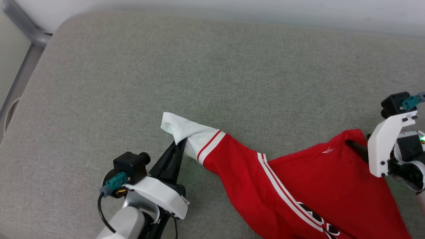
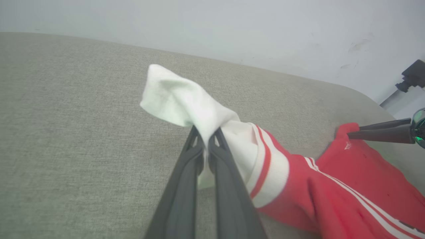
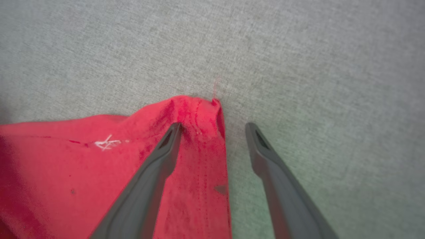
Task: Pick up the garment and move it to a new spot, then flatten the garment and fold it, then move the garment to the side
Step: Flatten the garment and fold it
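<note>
surface: grey fabric cushion (image 1: pixel 132 83) | behind: pale wall (image 1: pixel 232 10) | upper left: metal frame (image 1: pixel 23 25)

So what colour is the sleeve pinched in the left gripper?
The sleeve is white, edged with a red stripe; clearest in the left wrist view.

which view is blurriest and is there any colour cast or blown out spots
Right wrist view: softest, the garment smeared and oversaturated, a greenish tint on the cushion beside the right gripper. Left wrist view: white sleeve nearly blown out, the left gripper soft close up, cushion edge bowed. Head view: sharp, evenly lit, soft shadows.
</note>
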